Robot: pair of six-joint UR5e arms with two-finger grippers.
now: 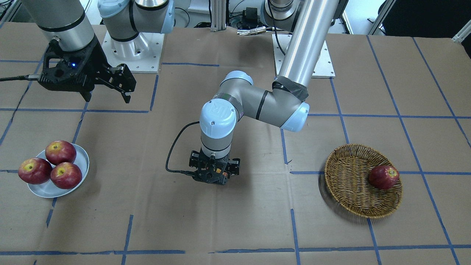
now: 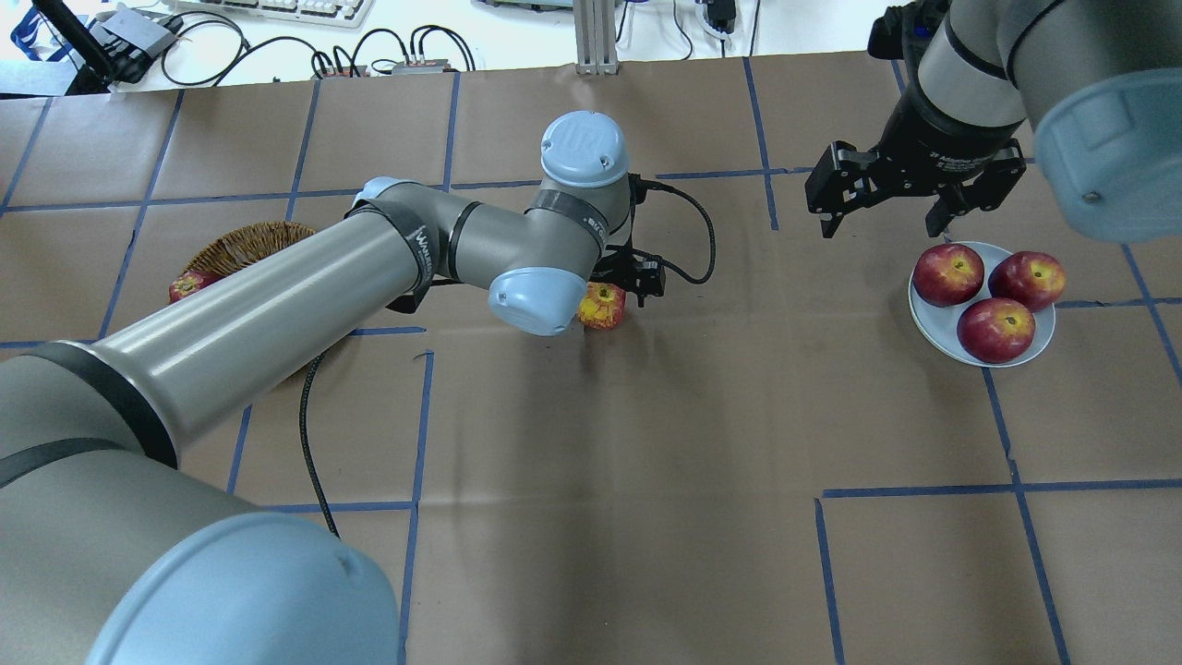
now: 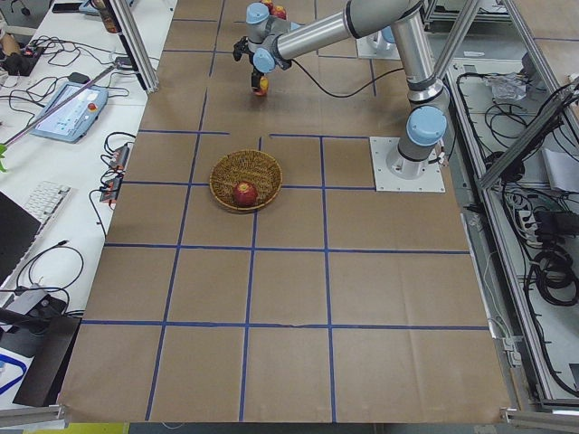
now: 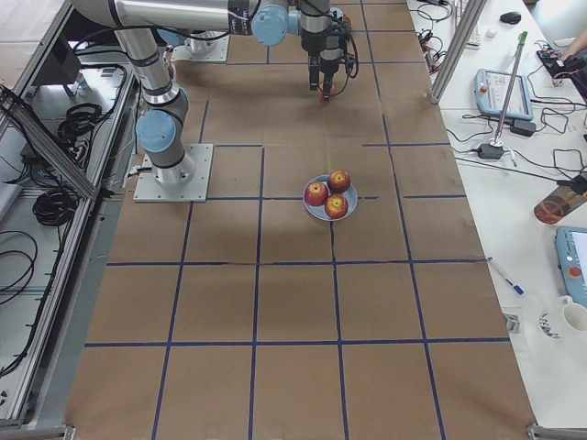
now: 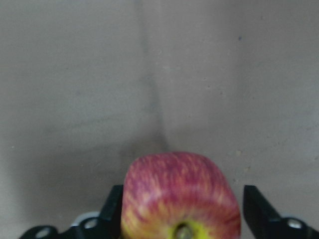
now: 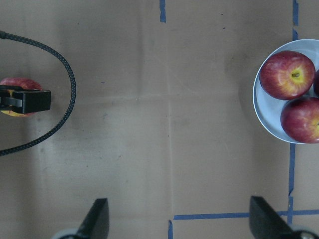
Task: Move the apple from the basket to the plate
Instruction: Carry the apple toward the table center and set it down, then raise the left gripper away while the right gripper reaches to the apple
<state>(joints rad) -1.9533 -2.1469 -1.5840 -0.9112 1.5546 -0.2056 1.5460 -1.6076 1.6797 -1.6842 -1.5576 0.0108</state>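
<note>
The pinkish-red streaked apple (image 2: pixel 601 307) with a yellow stem hollow is in the middle of the table, resting on the paper. My left gripper (image 2: pixel 617 288) points straight down and is open over it. In the left wrist view the apple (image 5: pixel 179 194) sits between the fingers (image 5: pixel 113 204). The wicker basket (image 1: pixel 349 176) lies far off on my left side. The pale plate (image 1: pixel 84 163) lies on my right side. My right gripper (image 1: pixel 107 96) hangs open and empty above the table, behind the plate; its wrist view shows the plate's rim (image 6: pixel 259 104).
A darker red apple (image 1: pixel 383 177) lies in the basket. Three dark red apples (image 1: pixel 55 167) fill most of the plate. The left wrist cable (image 1: pixel 173 154) loops beside the gripper. Blue tape lines grid the brown paper.
</note>
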